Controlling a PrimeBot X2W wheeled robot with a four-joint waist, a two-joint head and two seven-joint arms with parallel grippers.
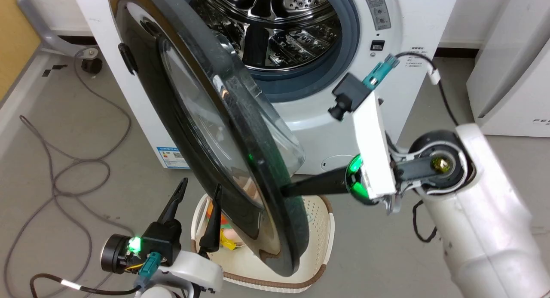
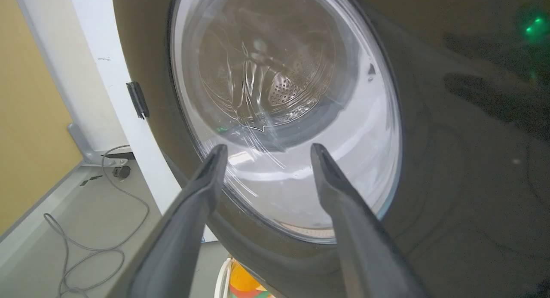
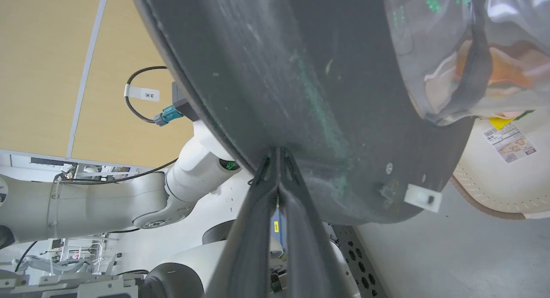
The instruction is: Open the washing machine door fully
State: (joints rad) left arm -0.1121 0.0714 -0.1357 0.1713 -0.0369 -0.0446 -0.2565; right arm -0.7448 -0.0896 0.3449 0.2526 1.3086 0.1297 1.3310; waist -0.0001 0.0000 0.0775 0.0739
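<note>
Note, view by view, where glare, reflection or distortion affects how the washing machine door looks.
Head view: the washing machine door carries a green glint on its rim. Left wrist view: the drum looks warped through the door's glass bowl, another green glint upper right. Right wrist view: the basket looks smeared through the bowl.

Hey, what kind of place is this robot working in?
Probably a robotics lab or test room set up as a laundry corner: a front-loading washing machine, a perforated basket on the bare grey floor, and loose cables trailing across it.
</note>
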